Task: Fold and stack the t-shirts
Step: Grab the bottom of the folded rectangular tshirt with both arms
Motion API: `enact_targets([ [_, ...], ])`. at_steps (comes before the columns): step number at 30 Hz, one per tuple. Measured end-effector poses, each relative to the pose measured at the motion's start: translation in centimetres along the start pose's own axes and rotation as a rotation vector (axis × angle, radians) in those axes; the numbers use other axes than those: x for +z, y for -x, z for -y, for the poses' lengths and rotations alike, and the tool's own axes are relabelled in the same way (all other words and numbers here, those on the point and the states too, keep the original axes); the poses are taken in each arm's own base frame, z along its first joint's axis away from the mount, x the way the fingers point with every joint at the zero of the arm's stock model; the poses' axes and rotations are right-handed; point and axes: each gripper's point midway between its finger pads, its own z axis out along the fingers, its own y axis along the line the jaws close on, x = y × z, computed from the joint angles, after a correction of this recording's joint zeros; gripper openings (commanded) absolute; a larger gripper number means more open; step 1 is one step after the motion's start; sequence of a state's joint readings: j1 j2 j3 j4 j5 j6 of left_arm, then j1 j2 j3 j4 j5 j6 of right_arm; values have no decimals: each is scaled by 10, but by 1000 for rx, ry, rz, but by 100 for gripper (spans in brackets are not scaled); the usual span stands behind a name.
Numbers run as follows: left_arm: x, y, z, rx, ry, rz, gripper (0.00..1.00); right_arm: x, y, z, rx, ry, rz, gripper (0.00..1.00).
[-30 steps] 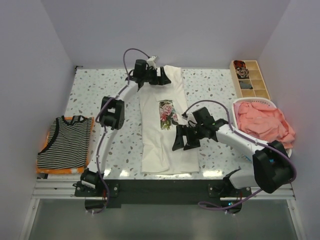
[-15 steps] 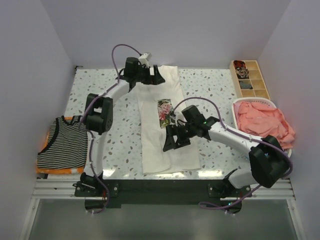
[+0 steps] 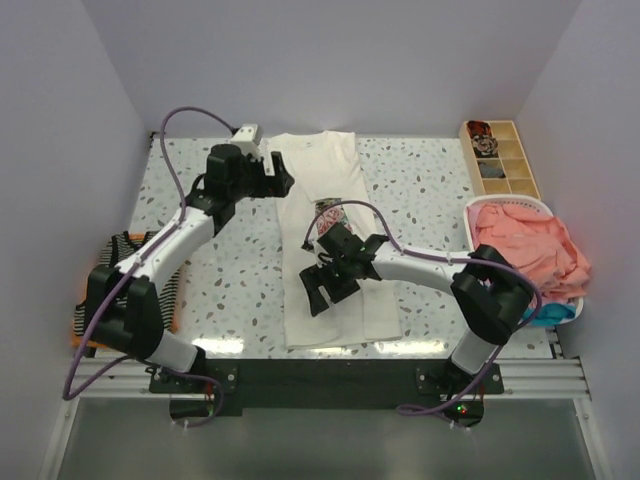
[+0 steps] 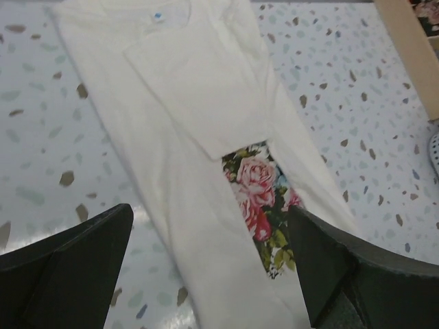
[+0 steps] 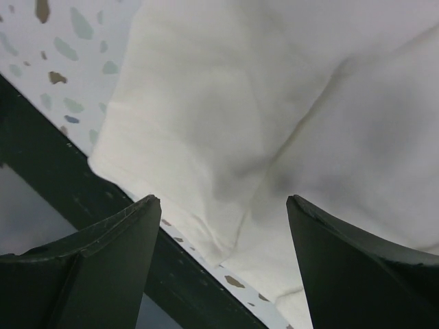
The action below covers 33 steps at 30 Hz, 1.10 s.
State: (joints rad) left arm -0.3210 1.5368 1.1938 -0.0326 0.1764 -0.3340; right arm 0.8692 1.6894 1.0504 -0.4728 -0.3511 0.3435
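Note:
The cream t-shirt (image 3: 335,190) with a pink-rose print (image 3: 325,215) lies folded into a long strip down the middle of the table. My left gripper (image 3: 283,180) is open and empty, just left of the shirt's upper part. In the left wrist view the shirt (image 4: 178,103) and the print (image 4: 260,205) lie below the open gripper (image 4: 212,274). My right gripper (image 3: 322,292) is open and empty over the shirt's lower left part. The right wrist view shows the shirt's hem (image 5: 206,137) between the spread fingers (image 5: 116,253). A black-and-white striped shirt (image 3: 165,270) lies folded at the left on an orange one (image 3: 76,330).
A white basket (image 3: 500,205) at the right holds a coral-pink shirt (image 3: 525,245) with a bit of blue cloth (image 3: 560,312) under it. A compartmented wooden tray (image 3: 500,155) stands at the back right. The table's dark front edge (image 5: 82,205) runs right by the hem.
My left arm has swung left, away from the shirt's collar. My right gripper has moved left and nearer over the shirt's lower part. Both stay open.

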Motion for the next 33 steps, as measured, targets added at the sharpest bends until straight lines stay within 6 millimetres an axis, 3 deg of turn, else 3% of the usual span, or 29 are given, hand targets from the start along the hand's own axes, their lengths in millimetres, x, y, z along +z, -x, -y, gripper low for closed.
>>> enact_targets([
  [3, -27, -46, -25, -45, 123, -61, 100, 2, 1, 12, -23, -88, 12, 78],
  [7, -65, -89, -43, -104, 222, -109, 100, 0, 2, 27, -32, -182, 27, 78],
  [11, -96, -88, -44, -139, 261, -59, 100, -7, 4, 37, -36, -246, 61, 79],
  [17, -136, -62, -39, -171, 275, 84, 100, -17, 3, 43, -39, -283, 91, 79],
  [29, -130, -93, -47, -209, 308, -9, 100, -11, -14, 32, -72, -262, 37, 78],
  [33, -127, -103, -48, -212, 303, -41, 100, 0, -27, 40, -98, -361, -20, 77],
])
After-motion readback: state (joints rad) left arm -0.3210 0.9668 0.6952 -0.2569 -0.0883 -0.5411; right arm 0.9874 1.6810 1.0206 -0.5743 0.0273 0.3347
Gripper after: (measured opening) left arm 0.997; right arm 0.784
